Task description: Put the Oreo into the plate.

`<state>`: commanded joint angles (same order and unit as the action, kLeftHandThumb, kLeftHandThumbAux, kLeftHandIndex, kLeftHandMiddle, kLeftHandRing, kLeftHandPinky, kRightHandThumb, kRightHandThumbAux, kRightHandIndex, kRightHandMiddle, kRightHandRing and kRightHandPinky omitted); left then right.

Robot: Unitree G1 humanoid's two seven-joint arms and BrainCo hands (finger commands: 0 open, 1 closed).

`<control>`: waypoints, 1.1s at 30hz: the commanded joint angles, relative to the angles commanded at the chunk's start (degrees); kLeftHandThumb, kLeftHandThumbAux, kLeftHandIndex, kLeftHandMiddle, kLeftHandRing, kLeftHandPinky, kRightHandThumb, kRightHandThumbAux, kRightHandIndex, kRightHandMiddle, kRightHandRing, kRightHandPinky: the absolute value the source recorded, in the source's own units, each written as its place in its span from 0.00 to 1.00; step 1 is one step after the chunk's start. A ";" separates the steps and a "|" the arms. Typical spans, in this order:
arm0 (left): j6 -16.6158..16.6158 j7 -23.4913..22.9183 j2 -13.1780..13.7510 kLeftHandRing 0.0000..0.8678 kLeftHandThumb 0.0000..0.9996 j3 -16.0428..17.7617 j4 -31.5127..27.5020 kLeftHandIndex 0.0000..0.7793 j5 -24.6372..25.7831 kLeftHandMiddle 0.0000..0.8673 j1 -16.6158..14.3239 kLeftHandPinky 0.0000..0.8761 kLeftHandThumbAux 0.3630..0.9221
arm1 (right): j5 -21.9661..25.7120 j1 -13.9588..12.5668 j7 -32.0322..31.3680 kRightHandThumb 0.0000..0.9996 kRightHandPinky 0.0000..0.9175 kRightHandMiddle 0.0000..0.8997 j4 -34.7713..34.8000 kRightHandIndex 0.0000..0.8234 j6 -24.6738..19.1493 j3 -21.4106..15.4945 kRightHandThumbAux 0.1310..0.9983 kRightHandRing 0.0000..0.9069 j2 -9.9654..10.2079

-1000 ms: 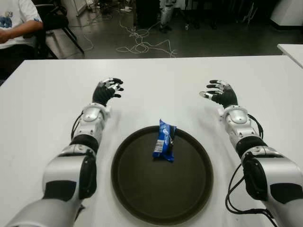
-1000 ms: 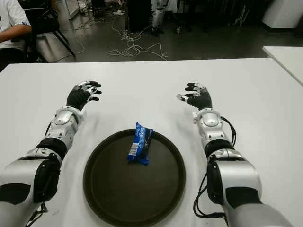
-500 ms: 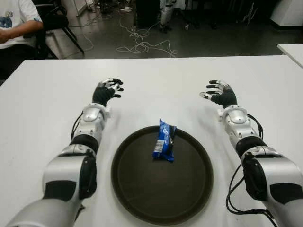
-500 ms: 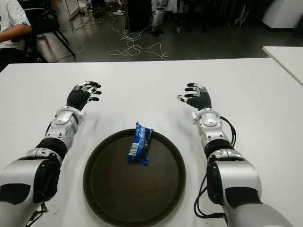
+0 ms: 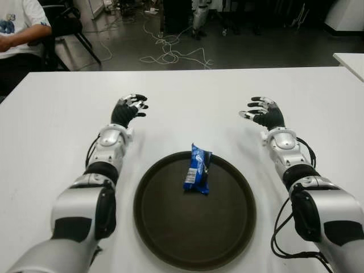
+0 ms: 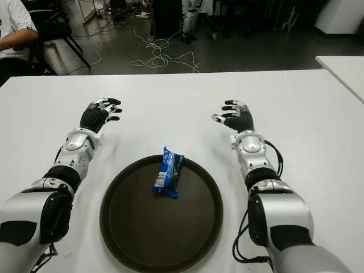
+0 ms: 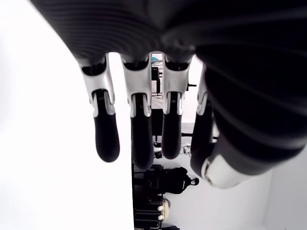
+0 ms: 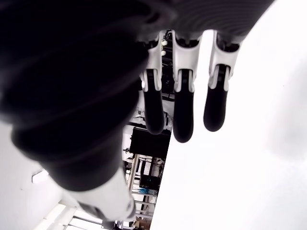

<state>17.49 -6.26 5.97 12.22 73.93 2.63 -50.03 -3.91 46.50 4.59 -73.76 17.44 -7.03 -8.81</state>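
Note:
A blue Oreo packet (image 5: 197,176) lies inside the round dark plate (image 5: 170,233), near its far rim. The plate sits on the white table between my two arms. My left hand (image 5: 129,108) shows over the table to the far left of the plate, fingers spread and relaxed, holding nothing. On the far right of the plate, my right hand (image 5: 263,112) is likewise open and empty. Both wrist views show loose fingers (image 7: 137,125) and fingers (image 8: 183,110) against the white table.
A seated person's arm and white shirt (image 5: 17,25) show beyond the table's far left corner, beside a black chair (image 5: 68,25). Cables (image 5: 170,54) lie on the floor past the far edge. A second white table's corner (image 5: 350,60) is at the right.

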 joint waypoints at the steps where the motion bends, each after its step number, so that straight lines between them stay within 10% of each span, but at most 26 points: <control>1: 0.02 -0.02 0.00 0.39 0.67 -0.02 0.00 0.51 -0.02 0.35 0.00 0.46 0.65 | -0.16 -0.02 0.23 0.19 0.43 0.39 0.01 0.36 0.11 0.11 0.91 0.40 0.00; 33: -0.86 0.34 -0.32 0.37 0.67 0.33 0.03 0.51 0.30 0.33 -0.25 0.44 0.65 | -2.64 -1.00 4.65 0.12 0.49 0.45 -0.21 0.42 5.22 1.65 0.84 0.48 0.01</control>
<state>16.63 -5.91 5.66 12.55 73.96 2.93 -50.28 -6.55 45.50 9.24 -73.98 22.66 -5.38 -8.80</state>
